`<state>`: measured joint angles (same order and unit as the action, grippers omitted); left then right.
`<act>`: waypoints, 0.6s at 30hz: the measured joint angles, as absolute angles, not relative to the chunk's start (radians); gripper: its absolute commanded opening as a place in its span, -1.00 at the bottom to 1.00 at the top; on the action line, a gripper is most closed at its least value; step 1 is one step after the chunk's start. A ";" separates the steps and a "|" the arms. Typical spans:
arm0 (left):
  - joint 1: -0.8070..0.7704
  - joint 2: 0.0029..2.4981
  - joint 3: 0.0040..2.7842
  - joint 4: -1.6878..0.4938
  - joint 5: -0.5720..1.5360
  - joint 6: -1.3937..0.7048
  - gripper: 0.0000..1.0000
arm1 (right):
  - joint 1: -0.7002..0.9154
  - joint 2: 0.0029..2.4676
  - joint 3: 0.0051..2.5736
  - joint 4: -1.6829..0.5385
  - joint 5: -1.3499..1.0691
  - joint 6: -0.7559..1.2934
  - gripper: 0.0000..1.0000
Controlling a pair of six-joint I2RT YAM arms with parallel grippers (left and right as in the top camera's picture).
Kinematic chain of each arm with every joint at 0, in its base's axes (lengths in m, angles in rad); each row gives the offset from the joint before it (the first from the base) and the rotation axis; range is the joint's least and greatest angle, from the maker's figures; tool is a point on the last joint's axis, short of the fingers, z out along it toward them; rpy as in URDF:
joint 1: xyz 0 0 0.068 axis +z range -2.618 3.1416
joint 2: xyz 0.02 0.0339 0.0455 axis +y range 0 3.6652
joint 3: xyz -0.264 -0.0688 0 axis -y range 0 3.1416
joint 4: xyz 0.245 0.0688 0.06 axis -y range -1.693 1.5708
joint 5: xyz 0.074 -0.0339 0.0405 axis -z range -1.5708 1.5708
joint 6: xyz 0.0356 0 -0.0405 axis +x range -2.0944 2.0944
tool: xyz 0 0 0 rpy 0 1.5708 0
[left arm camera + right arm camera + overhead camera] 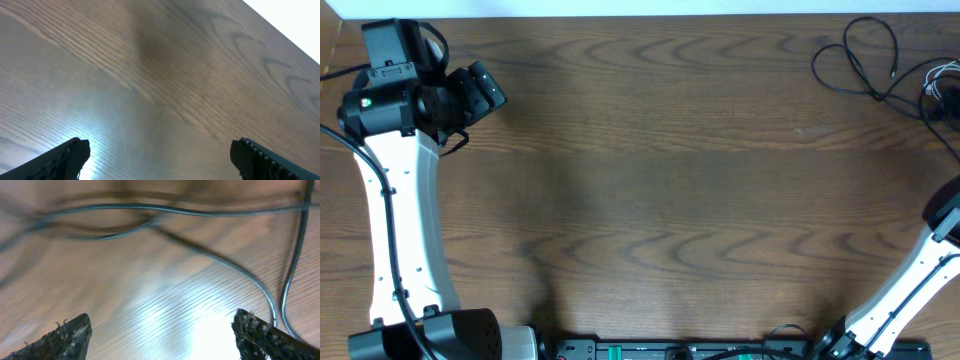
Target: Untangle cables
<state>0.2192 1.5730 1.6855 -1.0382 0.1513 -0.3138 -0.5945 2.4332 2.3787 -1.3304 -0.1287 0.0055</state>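
A thin black cable (865,60) lies in loose loops at the table's far right corner. A thin white cable (942,72) is bunched beside it at the right edge. My left gripper (485,90) is open and empty at the far left, well away from the cables; the left wrist view (160,155) shows only bare table between its fingers. My right gripper (162,335) is open and empty, low over the table, with black cable strands (200,212) crossing just ahead of it and curving down past its right finger. In the overhead view the right gripper is past the right edge.
The brown wooden table (670,180) fills the view. The left arm (400,220) runs along the left side. The right arm (910,280) rises at the lower right. A black and green bar (670,350) lies along the near edge.
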 measured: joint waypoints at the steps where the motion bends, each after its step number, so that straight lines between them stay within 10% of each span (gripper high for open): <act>1: 0.219 1.573 1.686 -1.045 0.152 -0.314 0.91 | -0.573 2.393 2.384 -1.343 -0.141 -0.002 0.84; 18: 0.219 1.573 1.686 -1.066 0.151 -0.314 0.92 | -0.262 1.693 2.439 -1.544 -0.189 -0.037 0.98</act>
<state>0.2192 1.5730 1.6855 -1.0657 0.1513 -0.3138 -0.2619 1.6932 2.4390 -1.5436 -0.1894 -0.0372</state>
